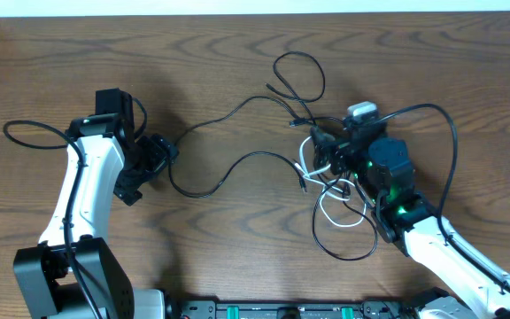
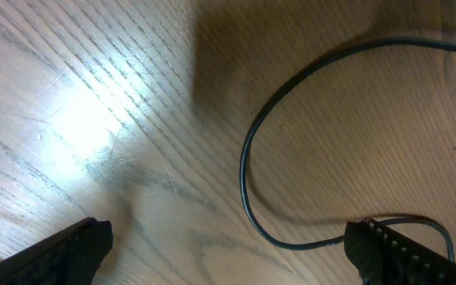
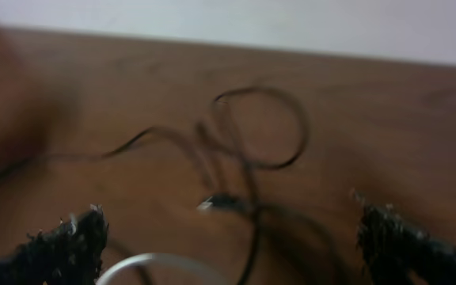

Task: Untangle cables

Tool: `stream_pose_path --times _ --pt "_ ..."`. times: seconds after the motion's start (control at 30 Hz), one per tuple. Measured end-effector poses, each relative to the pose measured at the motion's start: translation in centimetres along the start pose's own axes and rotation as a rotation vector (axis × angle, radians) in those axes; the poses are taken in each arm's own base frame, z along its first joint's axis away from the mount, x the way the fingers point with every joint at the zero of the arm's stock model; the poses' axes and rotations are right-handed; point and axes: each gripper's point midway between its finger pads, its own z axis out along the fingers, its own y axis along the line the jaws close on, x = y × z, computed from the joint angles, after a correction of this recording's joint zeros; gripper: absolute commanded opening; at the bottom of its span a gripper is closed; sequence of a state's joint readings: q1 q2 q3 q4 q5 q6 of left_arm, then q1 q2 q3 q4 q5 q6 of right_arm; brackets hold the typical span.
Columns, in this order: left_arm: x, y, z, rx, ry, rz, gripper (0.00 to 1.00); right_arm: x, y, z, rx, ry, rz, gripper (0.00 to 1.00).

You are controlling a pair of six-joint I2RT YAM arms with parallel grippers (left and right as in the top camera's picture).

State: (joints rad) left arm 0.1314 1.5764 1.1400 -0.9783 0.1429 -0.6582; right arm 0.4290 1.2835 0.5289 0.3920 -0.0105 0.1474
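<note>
The cables lie tangled on the wooden table [image 1: 237,53]. A long black cable [image 1: 228,113] runs from beside my left gripper [image 1: 155,159] into the tangle, near a loop [image 1: 299,75] at the back. A white cable [image 1: 324,209] curls in the knot under my right gripper [image 1: 326,152]. In the left wrist view a curve of black cable [image 2: 248,158] lies ahead of my left gripper [image 2: 228,245], which is open and holds nothing. The blurred right wrist view shows the black loop [image 3: 264,127], a small plug [image 3: 216,203] and a white arc [image 3: 157,265] near my open right gripper [image 3: 232,241].
A thicker black lead [image 1: 450,142] arcs from the right arm around the tangle's right side. Another lead [image 1: 29,131] loops left of the left arm. The arm bases stand at the table's front edge [image 1: 264,310].
</note>
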Motion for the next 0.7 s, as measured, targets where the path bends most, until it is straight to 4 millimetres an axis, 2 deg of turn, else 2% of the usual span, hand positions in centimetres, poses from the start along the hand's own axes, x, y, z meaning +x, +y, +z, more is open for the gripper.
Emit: stream_pose_path --times 0.2,0.3,0.5,0.7 --pt "0.0 0.0 0.0 -0.001 0.0 0.0 0.98 1.4 3.3 -0.6 -0.194 0.071 0.0 0.99" --pt "0.0 0.0 0.0 0.0 -0.001 0.0 0.98 2.6 4.0 -1.3 -0.243 0.124 -0.043 0.99" --pt "0.0 0.0 0.0 -0.001 0.001 0.0 0.99 4.9 4.6 -3.0 -0.296 0.224 -0.137 0.99" --pt "0.0 0.0 0.0 0.0 0.0 0.0 0.99 6.8 4.0 -5.1 -0.294 0.315 -0.252 0.99"
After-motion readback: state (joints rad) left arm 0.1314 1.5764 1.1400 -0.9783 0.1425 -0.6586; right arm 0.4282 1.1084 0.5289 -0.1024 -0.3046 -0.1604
